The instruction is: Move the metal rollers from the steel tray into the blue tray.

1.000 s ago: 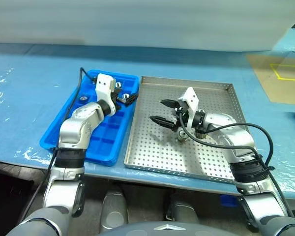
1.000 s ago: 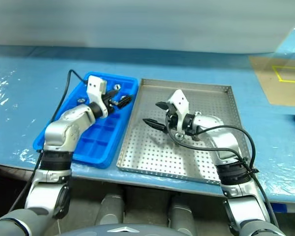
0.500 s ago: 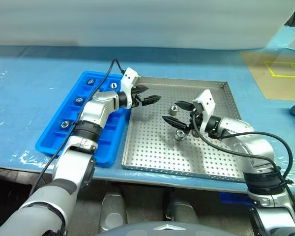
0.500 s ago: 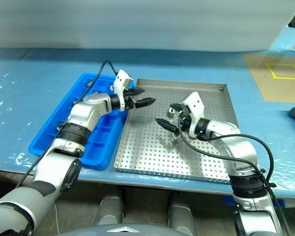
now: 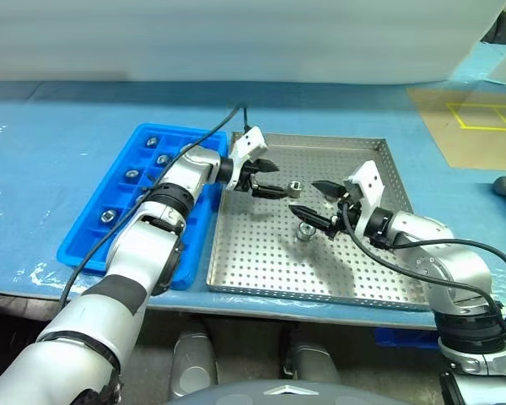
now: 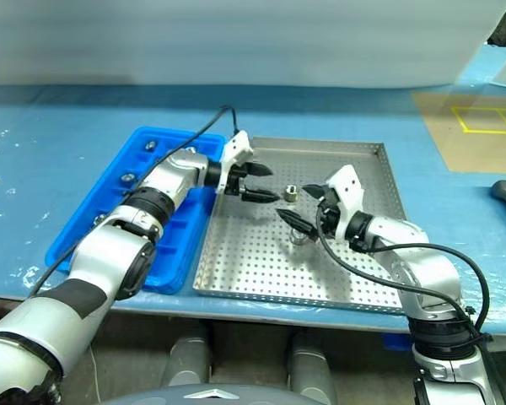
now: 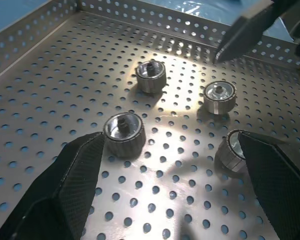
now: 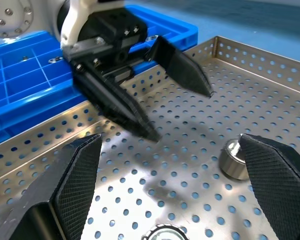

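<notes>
the left gripper (image 5: 268, 180) reaches across from the blue tray's side over the steel tray (image 5: 261, 270), its two black fingers spread wide and empty, pointing toward the other gripper. just past its tips a metal roller (image 5: 294, 186) lies on the perforated floor. the right gripper (image 5: 314, 201) hovers over the middle of the steel tray, fingers also wide apart with nothing between them, pointing back toward the left one. a second roller (image 5: 305, 229) sits under its lower finger, partly hidden.

in the left wrist view three rollers lie loose on the steel floor between the fingers, one (image 7: 123, 133) close to one finger, two (image 7: 151, 76) (image 7: 219, 96) further out, and a fourth (image 7: 232, 150) sits against the other finger.

the blue tray (image 5: 86, 229) sits touching the steel tray's left rim. several of its compartments along the far left column already hold rollers (image 5: 132, 174).
</notes>
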Action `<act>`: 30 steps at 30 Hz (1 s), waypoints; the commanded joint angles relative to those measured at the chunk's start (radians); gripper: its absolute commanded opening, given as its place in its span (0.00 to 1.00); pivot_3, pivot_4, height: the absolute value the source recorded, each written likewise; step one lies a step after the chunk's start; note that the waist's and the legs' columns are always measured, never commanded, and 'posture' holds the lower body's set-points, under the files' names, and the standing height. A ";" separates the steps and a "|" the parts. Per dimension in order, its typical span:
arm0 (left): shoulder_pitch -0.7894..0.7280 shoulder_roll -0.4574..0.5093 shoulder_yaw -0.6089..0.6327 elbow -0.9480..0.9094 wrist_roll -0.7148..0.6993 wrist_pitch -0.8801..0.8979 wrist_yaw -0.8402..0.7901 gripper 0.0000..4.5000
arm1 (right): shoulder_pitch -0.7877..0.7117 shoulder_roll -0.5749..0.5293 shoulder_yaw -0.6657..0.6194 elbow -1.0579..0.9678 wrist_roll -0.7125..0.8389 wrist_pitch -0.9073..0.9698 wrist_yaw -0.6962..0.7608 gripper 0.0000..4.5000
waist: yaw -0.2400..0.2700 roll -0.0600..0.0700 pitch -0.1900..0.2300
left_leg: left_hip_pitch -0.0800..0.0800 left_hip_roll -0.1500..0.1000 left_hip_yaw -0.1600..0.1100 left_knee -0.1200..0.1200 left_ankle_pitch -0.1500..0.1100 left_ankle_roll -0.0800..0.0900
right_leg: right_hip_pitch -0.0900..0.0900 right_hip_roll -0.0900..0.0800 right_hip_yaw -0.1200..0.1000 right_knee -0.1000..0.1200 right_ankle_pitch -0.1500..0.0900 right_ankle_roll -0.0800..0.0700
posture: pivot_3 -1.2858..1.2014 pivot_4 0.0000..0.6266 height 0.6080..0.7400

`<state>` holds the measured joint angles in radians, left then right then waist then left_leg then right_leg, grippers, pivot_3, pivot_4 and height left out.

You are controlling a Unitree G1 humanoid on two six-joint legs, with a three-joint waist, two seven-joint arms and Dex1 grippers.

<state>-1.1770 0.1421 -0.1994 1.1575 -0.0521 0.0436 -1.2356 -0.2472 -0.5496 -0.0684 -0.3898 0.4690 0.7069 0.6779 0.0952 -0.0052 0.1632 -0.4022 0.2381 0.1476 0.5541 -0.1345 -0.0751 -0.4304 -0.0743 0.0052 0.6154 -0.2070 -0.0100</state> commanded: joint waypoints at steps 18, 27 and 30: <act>-0.123 -0.092 0.029 0.151 0.156 -0.065 0.319 1.00 | 0.092 -0.009 -0.061 -0.162 0.065 0.039 -0.099 1.00 | -0.012 0.000 0.000 | 0.000 0.000 0.000 0.000 -0.001 0.002 | 0.001 0.000 0.000 -0.003 0.000 0.001 | 0.40 0.24 1.00; -0.114 -0.116 0.051 0.164 0.167 -0.066 0.370 1.00 | 0.121 -0.009 -0.070 -0.191 0.080 0.048 -0.130 1.00 | -0.028 0.000 0.000 | 0.000 -0.001 0.000 0.000 -0.003 0.005 | 0.003 0.000 0.000 -0.009 0.001 0.002 | 0.39 0.24 1.00; -0.110 -0.123 0.062 0.166 0.167 -0.058 0.365 1.00 | 0.126 -0.011 -0.070 -0.197 0.087 0.049 -0.140 1.00 | -0.028 0.000 0.000 | 0.000 -0.001 0.000 0.000 -0.004 0.006 | 0.003 0.000 0.000 -0.009 0.001 0.002 | 0.39 0.24 1.00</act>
<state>-1.2626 0.0235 -0.1544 1.3281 0.1153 -0.0141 -0.8691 -0.1171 -0.5568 -0.1062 -0.5303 0.5330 0.7556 0.5431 0.0671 -0.0051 0.1632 -0.4025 0.2375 0.1481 0.5540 -0.1381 -0.0691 -0.4270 -0.0745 0.0052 0.6064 -0.2057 -0.0079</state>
